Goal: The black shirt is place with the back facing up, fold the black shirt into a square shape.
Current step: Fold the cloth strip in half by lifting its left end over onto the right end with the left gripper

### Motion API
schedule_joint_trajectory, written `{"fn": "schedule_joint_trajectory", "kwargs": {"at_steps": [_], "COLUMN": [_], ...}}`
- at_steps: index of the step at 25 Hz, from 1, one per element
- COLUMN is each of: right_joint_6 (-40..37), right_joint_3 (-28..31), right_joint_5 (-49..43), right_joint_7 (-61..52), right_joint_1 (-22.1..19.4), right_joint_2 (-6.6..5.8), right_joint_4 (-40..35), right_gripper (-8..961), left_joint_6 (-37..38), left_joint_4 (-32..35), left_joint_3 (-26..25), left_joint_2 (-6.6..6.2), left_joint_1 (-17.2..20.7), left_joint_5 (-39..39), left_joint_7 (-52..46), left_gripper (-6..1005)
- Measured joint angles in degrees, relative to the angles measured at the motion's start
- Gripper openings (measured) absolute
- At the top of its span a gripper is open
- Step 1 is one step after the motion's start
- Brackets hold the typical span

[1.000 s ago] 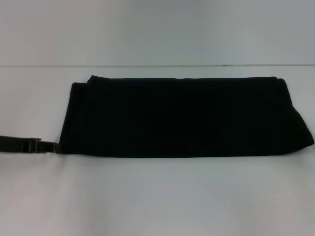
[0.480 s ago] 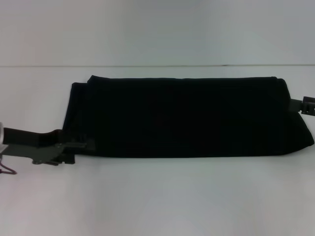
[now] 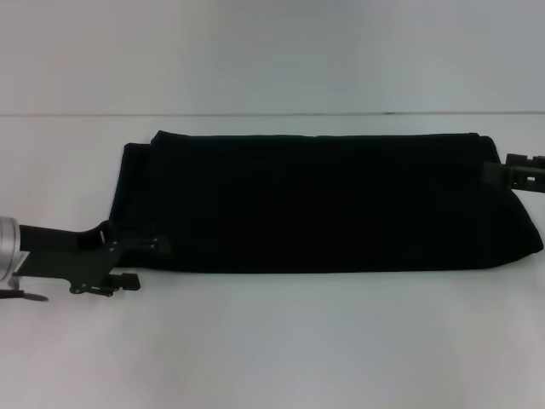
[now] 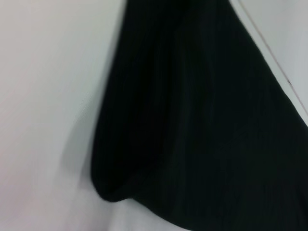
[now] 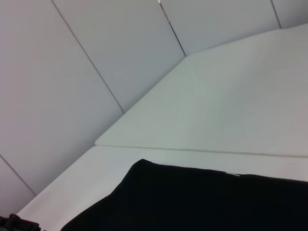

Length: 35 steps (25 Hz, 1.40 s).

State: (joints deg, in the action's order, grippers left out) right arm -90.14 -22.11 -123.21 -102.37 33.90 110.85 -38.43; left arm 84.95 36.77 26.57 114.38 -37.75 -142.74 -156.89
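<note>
Lab-like test space, bare white table (image 3: 272, 341), plain pale panelled wall (image 5: 72, 72) behind

The black shirt (image 3: 319, 204) lies folded into a long band across the middle of the table (image 3: 272, 341), running left to right, with bare table in front of it and behind it, and the wall (image 3: 272, 51) beyond the table's far edge. The left gripper (image 3: 145, 260) sits at the shirt's front left corner, its arm reaching in from the left edge, touching the cloth's lower edge. The right gripper (image 3: 502, 170) sits at the shirt's far right end, near the back corner, open above the cloth's edge.
</note>
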Motion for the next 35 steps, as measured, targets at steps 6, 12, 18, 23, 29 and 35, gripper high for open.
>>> {"fn": "schedule_joint_trajectory", "kwargs": {"at_steps": [6,12,18,23,29,35], "right_joint_6": [0.1,0.1,0.0,0.0,0.2,0.2], "right_joint_3": [0.0,0.0,0.4,0.5,0.5,0.5], "right_joint_5": [0.0,0.1,0.2,0.2,0.2,0.2], "right_joint_7": [1.0,1.9,2.3,2.4,2.4,2.4], "right_joint_1": [0.7,0.9,0.9,0.9,1.0,1.2], "right_joint_2": [-0.02,-0.06,-0.11,-0.11,-0.11,-0.11], "right_joint_4": [0.0,-0.1,-0.2,-0.2,-0.2,-0.2], "right_gripper": [937,935,931,931,931,931], "left_joint_6": [-0.9,-2.9,-5.4,-6.8,-8.4,-10.0], "left_joint_4": [-0.7,-1.4,-2.6,-2.8,-2.9,-3.0], "left_joint_3": [-1.9,-3.9,-3.9,-3.8,-3.8,-3.8], "left_joint_2": [-0.31,-0.31,-0.3,-0.3,-0.26,-0.16], "left_joint_1": [0.7,0.8,1.0,1.2,1.3,1.3], "left_joint_5": [-0.3,-0.3,-0.5,-0.6,-0.2,-0.1], "left_joint_7": [-4.5,-6.8,-7.9,-7.9,-7.8,-7.5], "left_gripper": [878,879,879,879,878,878]}}
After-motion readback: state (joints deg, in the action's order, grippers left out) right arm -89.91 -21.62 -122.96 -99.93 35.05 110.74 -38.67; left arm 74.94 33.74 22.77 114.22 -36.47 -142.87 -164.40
